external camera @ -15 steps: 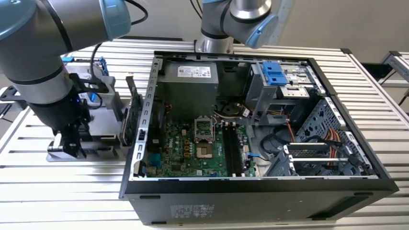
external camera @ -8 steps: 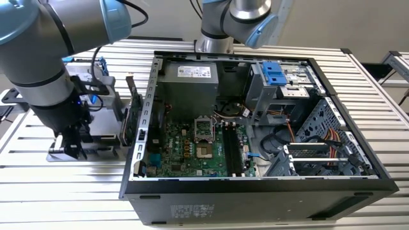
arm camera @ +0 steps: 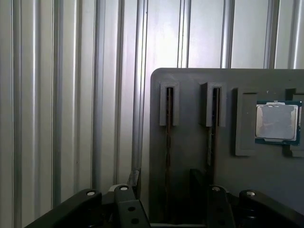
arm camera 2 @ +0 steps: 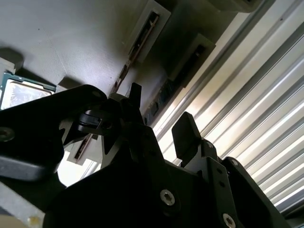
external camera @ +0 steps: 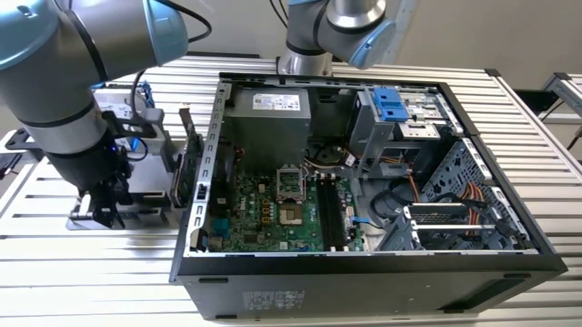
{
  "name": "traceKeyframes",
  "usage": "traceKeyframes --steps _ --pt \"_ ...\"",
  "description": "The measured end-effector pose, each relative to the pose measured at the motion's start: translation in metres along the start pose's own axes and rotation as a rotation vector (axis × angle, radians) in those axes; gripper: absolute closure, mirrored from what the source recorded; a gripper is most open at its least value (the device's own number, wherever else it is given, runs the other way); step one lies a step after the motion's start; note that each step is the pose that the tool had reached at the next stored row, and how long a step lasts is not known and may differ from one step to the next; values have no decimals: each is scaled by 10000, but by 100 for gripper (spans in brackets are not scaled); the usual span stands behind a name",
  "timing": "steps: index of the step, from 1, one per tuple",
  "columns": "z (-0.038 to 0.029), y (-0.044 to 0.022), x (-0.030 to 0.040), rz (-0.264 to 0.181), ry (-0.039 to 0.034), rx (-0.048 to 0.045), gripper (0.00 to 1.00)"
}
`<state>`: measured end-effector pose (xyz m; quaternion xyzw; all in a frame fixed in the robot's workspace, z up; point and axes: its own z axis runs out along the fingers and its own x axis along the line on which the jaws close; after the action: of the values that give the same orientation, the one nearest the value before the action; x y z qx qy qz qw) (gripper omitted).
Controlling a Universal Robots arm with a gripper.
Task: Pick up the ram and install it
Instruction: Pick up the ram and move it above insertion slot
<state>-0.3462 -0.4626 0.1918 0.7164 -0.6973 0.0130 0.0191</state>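
Two dark ram sticks stand on edge in slots of a grey holder (arm camera: pixel 190 78). In the first wrist view one ram stick (arm camera: pixel 168 118) runs down between my gripper's two black fingers, and a second stick (arm camera: pixel 212 118) stands just outside one finger (arm camera: pixel 197 178). My gripper (arm camera: pixel 166 183) is open and straddles the first stick without closing on it. The second wrist view shows the same stick (arm camera 2: pixel 158 105) in the gap of the gripper (arm camera 2: pixel 160 116). In the exterior view the gripper (external camera: pixel 105 208) hangs low over the holder (external camera: pixel 146 219), at the exterior view's left of the open computer case (external camera: pixel 364 272).
A processor chip (arm camera: pixel 278 121) lies in the holder beside the sticks. A green expansion card (external camera: pixel 192 167) stands against the case's outer wall. A silver drive with blue clips (external camera: pixel 116 102) sits behind the arm. The motherboard's black memory slots (external camera: pixel 332 214) lie inside the case. A ribbed metal table (external camera: pixel 73 272) lies below.
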Motion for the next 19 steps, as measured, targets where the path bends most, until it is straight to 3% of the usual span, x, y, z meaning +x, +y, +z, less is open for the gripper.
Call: traceKeyframes --steps 9,10,19 --pt "7 0 -1 0 2 0 0" --pt "7 0 -1 1 2 1 100" --pt "7 0 -1 0 2 1 100"
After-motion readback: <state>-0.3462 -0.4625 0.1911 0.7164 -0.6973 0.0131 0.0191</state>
